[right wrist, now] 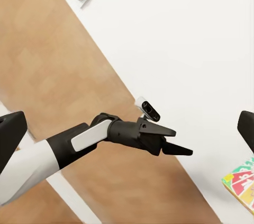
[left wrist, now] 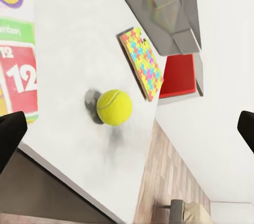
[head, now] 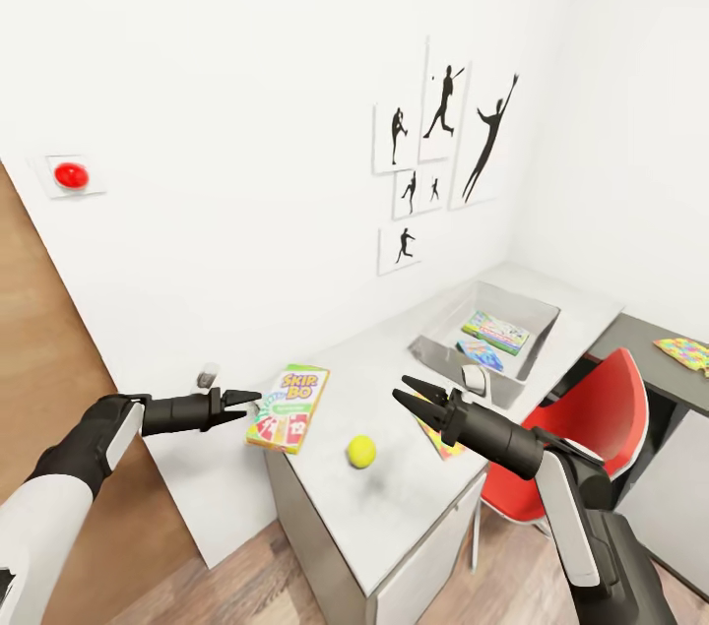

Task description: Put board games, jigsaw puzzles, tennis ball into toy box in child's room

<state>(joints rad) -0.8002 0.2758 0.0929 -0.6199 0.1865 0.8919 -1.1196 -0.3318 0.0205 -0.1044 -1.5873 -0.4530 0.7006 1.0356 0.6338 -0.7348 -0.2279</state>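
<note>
On the white table (head: 394,507) lie a Skip-Bo board game (head: 288,406), a yellow tennis ball (head: 361,451) and a colourful jigsaw puzzle (head: 445,446), partly hidden behind my right gripper. The grey toy box (head: 440,334) stands farther back with two flat colourful boxes (head: 495,332) inside. My left gripper (head: 251,406) hovers open just left of the board game, off the table's edge. My right gripper (head: 401,388) is open above the table, right of the ball. The left wrist view looks down on the ball (left wrist: 114,107), puzzle (left wrist: 142,63) and board game (left wrist: 18,70).
A red chair (head: 581,428) is tucked under the table's right side. A dark table (head: 640,335) at far right carries another colourful puzzle (head: 686,352). A wooden door (head: 39,330) and a red wall button (head: 71,175) are at left. Silhouette posters (head: 443,153) hang above.
</note>
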